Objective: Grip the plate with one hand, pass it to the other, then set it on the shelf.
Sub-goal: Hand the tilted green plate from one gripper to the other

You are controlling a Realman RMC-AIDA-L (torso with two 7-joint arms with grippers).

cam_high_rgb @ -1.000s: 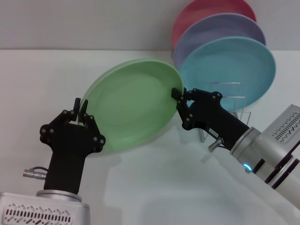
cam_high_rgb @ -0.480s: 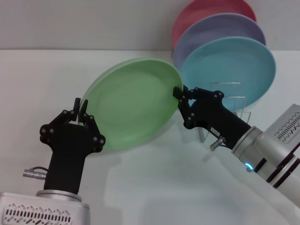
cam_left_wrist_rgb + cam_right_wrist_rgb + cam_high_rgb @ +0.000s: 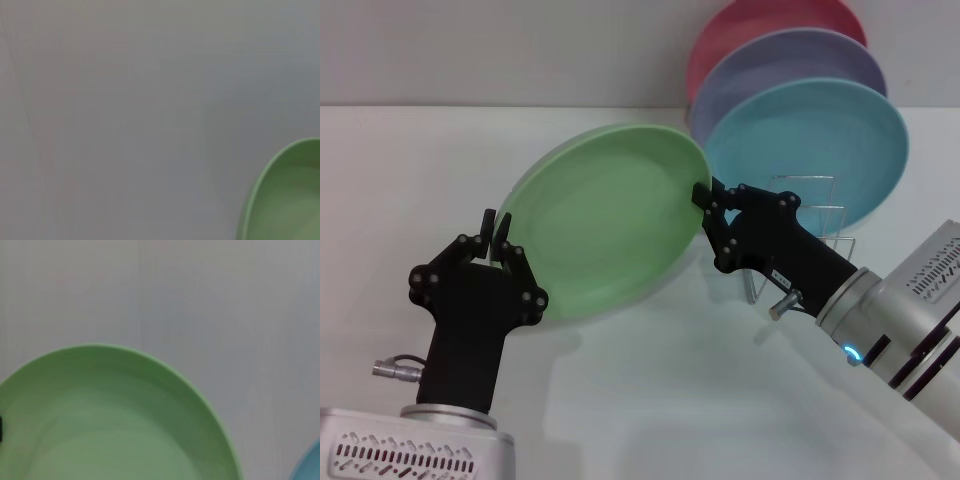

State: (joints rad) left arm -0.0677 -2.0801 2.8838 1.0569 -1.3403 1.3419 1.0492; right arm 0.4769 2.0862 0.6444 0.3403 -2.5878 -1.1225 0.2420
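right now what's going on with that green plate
The green plate is held up off the table, tilted, between both arms. The left hand pinches its lower left rim and the right hand grips its right edge, so this looks like the middle of the handover. The wire rack stands behind the right arm, already holding a turquoise plate, a lavender plate and a pink plate. The green plate is not in it yet.

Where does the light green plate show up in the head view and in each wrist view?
Head view: light green plate centre, tilted, held between the left gripper and right gripper.
Left wrist view: only its rim, lower right corner.
Right wrist view: fills the lower left.
Shared landmark: the plate's curved green rim against the pale table.
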